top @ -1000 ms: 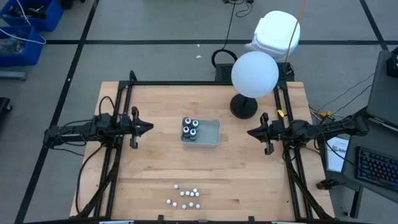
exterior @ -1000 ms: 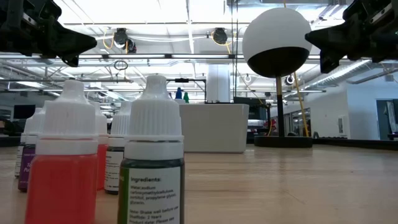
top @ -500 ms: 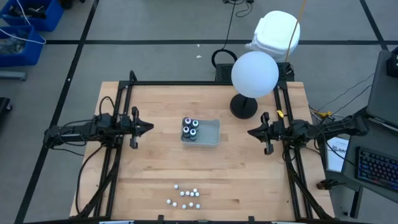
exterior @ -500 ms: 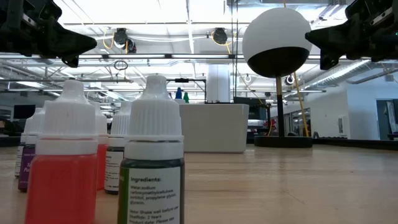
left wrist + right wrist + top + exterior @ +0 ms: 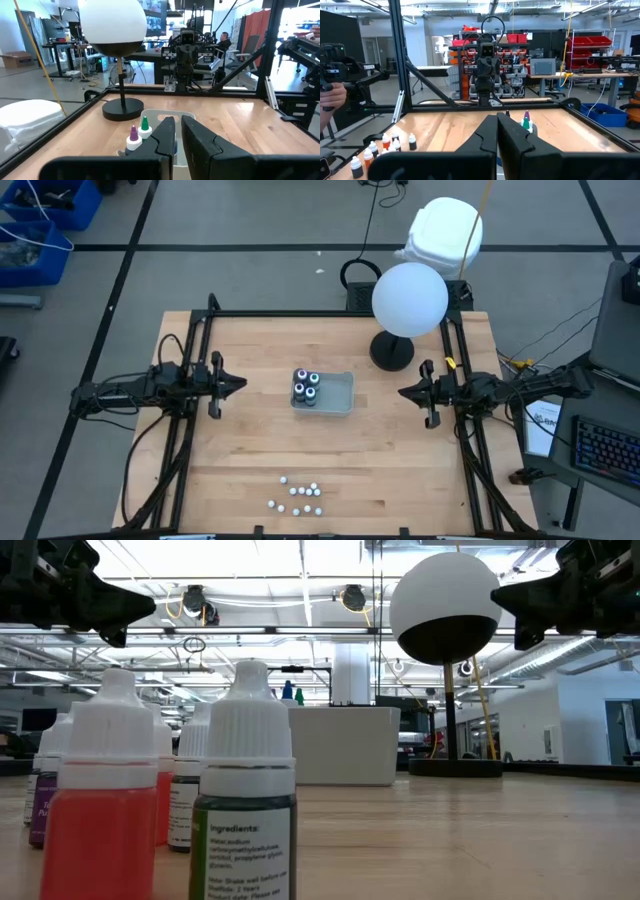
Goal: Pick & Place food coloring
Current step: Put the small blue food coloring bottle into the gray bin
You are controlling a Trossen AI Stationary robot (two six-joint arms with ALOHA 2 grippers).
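Four food coloring bottles (image 5: 305, 388) with coloured tips stand upright in the left end of a shallow grey tray (image 5: 338, 393) at mid-table; purple (image 5: 133, 134) and green (image 5: 144, 124) tips show in the left wrist view. Several white-capped food coloring bottles (image 5: 300, 498) stand on the wood near the front edge; an orange one (image 5: 100, 810) and a green one (image 5: 245, 825) fill the low view. My left gripper (image 5: 240, 385) hangs level left of the tray, with a narrow empty gap between its fingers (image 5: 178, 135). My right gripper (image 5: 403, 392) hangs level right of the tray, shut and empty (image 5: 497, 132).
A lamp with a white globe (image 5: 410, 298) on a round black base (image 5: 392, 352) stands at the table's far right, behind my right gripper. Black frame rails (image 5: 190, 350) run along the table's sides. A person's hand (image 5: 330, 97) holds a device beyond the table.
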